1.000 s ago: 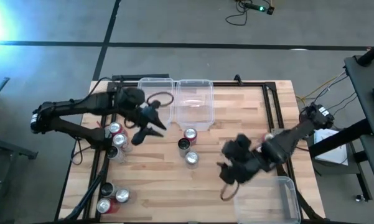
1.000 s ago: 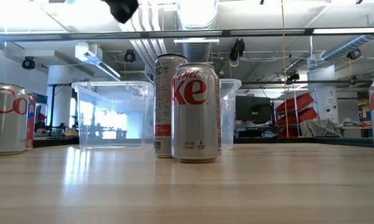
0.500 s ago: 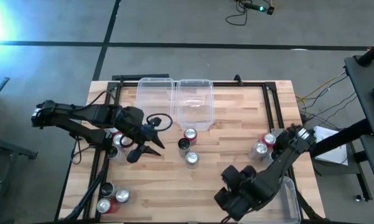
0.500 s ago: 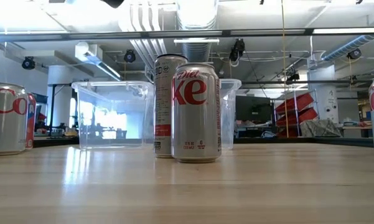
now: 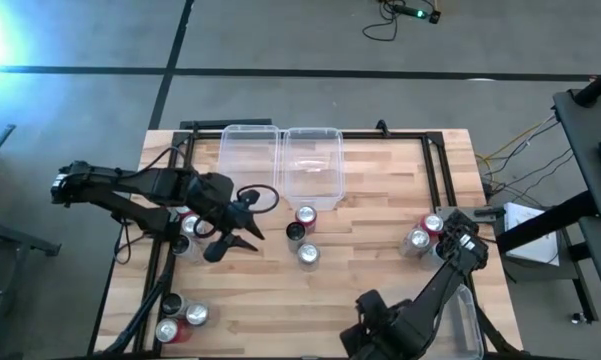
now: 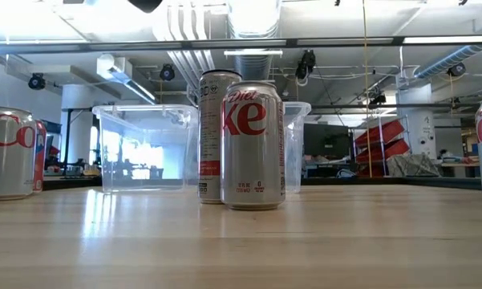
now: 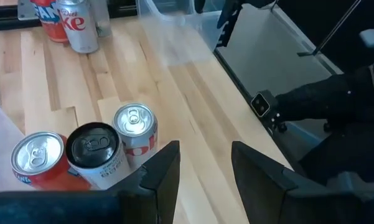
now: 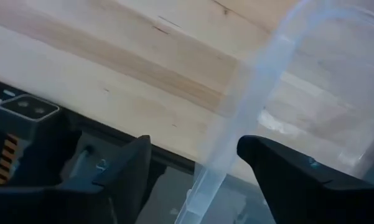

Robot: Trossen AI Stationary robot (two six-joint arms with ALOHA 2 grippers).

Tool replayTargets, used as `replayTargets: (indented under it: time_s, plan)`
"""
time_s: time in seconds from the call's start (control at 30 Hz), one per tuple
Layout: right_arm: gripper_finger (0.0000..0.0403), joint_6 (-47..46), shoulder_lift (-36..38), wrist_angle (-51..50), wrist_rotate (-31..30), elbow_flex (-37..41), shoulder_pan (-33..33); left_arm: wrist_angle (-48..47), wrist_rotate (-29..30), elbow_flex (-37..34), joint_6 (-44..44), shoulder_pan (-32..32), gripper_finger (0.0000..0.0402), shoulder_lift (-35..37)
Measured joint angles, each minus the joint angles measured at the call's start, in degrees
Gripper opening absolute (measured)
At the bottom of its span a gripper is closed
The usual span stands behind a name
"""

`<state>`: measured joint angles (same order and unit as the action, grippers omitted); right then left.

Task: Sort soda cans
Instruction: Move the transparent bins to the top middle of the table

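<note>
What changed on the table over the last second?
The right gripper swung from mid-table toward the near edge, beside the clear bin, jaws apart and empty. The left gripper dropped slightly toward the three centre cans, also empty. No can moved; both far bins stayed put.

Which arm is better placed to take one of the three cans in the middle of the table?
Probably the left: its gripper hovers open beside the three cans, while the right gripper is at the near edge.

Twelve soda cans (image 5: 308, 254), three clear bins (image 5: 311, 162)
</note>
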<state>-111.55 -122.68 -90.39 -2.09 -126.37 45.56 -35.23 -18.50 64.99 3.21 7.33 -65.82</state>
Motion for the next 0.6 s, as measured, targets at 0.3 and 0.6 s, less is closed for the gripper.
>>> replayTargets:
  time_s: [0.3, 0.6]
  plan:
    - [0.0200, -2.09, -0.58, 0.46, 1.83, 0.24, -0.04, -1.99, 0.03, -1.08, 1.91, -0.02, 0.0129, 0.01]
    - [0.0231, -2.90, 0.02, 0.37, 1.15, 1.46, -0.07, -1.95, 0.02, -3.61, 3.60, -0.02, 0.0129, 0.02]
